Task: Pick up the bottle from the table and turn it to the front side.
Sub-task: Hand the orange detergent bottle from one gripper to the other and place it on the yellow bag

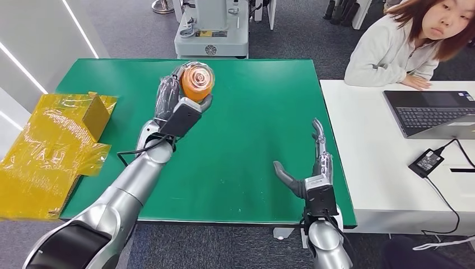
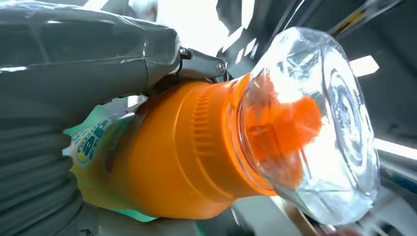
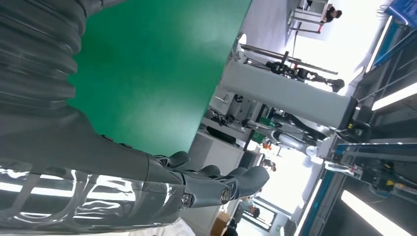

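- Bottle (image 1: 197, 82), orange with a clear cap, sits gripped in the left hand (image 1: 178, 103) above the green table (image 1: 252, 129).
- Right hand (image 1: 311, 171) hovers, fingers spread, holding nothing.
- Person (image 1: 406, 42) sits by a laptop (image 1: 434, 112).
- Left wrist view reveals the bottle's label (image 2: 91, 142).

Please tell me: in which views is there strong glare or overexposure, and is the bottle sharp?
Left wrist view: the bottle in the left hand is sharp, bright ceiling light glaring through its clear cap. Right wrist view: background blown out white behind the right hand. Head view: evenly lit, table without glare.
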